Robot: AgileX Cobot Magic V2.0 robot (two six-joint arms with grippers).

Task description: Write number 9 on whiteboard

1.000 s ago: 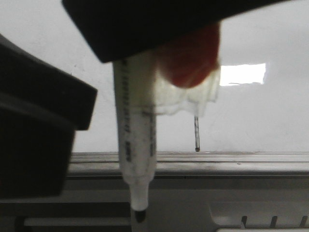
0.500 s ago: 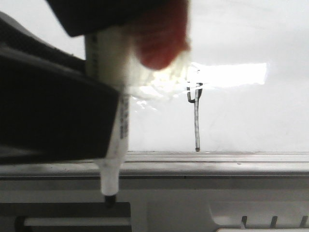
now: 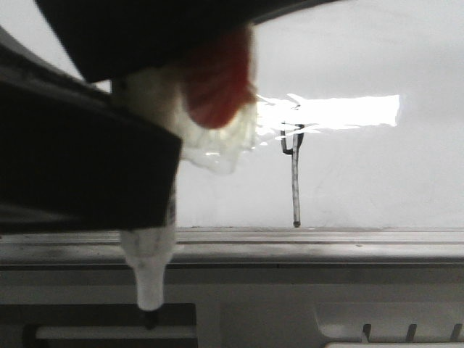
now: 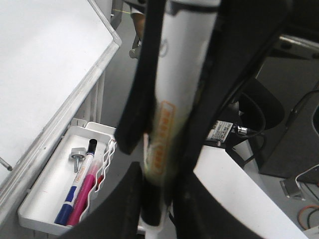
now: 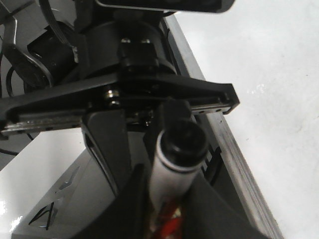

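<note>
The number 9 (image 3: 295, 177), a small loop over a long dark stem, stands on the whiteboard (image 3: 377, 188) just above its grey rail (image 3: 326, 243). My right gripper (image 3: 167, 36) is shut on a white marker (image 3: 148, 268) wrapped in red tape and holds it upright, black tip down, in front of the rail and left of the 9. In the right wrist view the marker (image 5: 177, 169) sits between that gripper's (image 5: 167, 219) fingers. My left gripper (image 4: 159, 214) has its fingers close on both sides of the marker (image 4: 167, 99); whether they press it does not show. It fills the left of the front view (image 3: 87, 167).
A white tray (image 4: 55, 174) hangs below the whiteboard (image 4: 45, 74) edge, holding a blue marker (image 4: 75, 184), a pink marker (image 4: 84, 191) and a bolt (image 4: 76, 155). Cables and dark equipment (image 4: 299, 124) lie beside the board. The board's rail (image 5: 234, 164) runs past the right gripper.
The right gripper has carried the marker left and down, away from the 9, uncovering its loop. The left gripper moved in from the left and now overlaps the marker.
</note>
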